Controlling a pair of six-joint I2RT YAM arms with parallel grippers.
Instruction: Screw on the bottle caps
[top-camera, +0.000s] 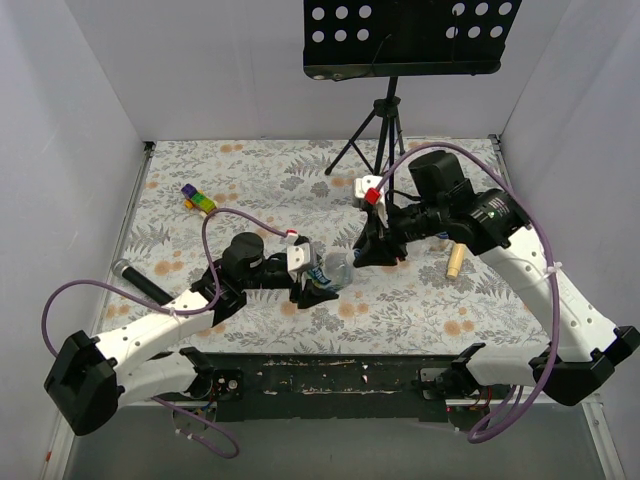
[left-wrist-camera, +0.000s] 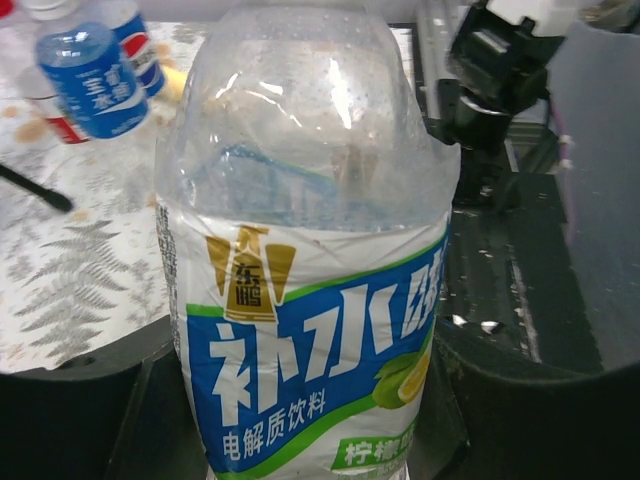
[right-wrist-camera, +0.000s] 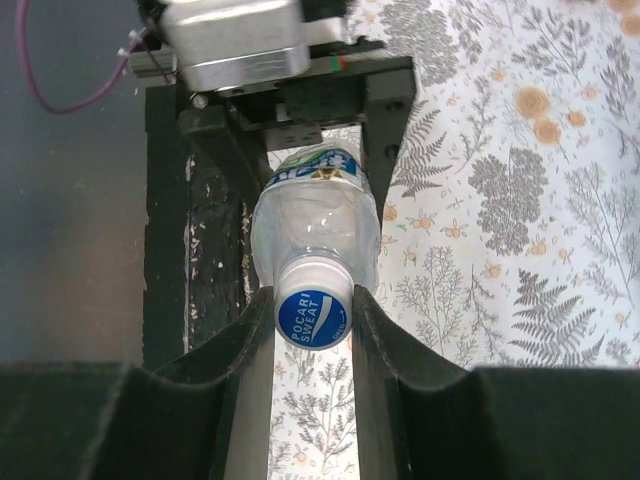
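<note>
2 claws, 1 bottle. The right gripper (right-wrist-camera: 313, 300) has its fingers pinched in tight on the blue cap (right-wrist-camera: 313, 320), which sits on the neck of the bottle (right-wrist-camera: 315, 225). The left gripper (top-camera: 312, 280) is clamped around that bottle's labelled body, so it's lying roughly sideways between the 2 arms, toward the front of the flowery table (top-camera: 250, 170). Further out, the left wrist view shows 3 other bottles (left-wrist-camera: 95, 85) standing together in the top left of the shot. Over on the table, a toy block (top-camera: 198, 200) sits back left and a tan stick (top-camera: 453, 262) lies just beside the right arm.
</note>
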